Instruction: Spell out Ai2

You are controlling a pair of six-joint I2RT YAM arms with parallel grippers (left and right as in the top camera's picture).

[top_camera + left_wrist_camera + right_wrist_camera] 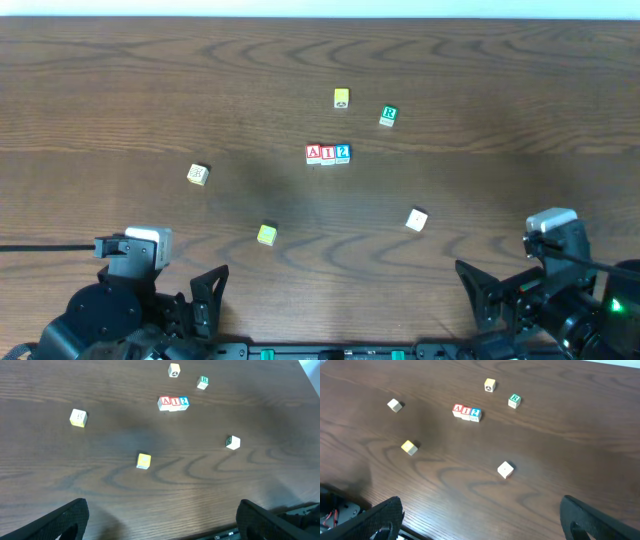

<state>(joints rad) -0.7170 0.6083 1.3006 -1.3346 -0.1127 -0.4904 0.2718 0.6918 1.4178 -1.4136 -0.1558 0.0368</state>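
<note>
The red "A" cube (314, 153), the red "I" cube (328, 154) and the blue "2" cube (343, 153) stand touching in a row at the table's middle, reading A, I, 2 from left to right. The row also shows in the left wrist view, A (164, 402), I (175, 402), 2 (185, 401), and in the right wrist view, A (457, 410), I (466, 411), 2 (476, 413). My left gripper (205, 300) (162, 522) is open and empty at the front left. My right gripper (480, 300) (482, 520) is open and empty at the front right. Both are far from the row.
A green "R" cube (388, 116) and a yellow cube (342, 97) lie behind the row. A pale cube (198, 174) lies at the left, a yellow cube (266, 234) in front, a cream cube (416, 220) at the right. The table's front edge lies beneath the grippers.
</note>
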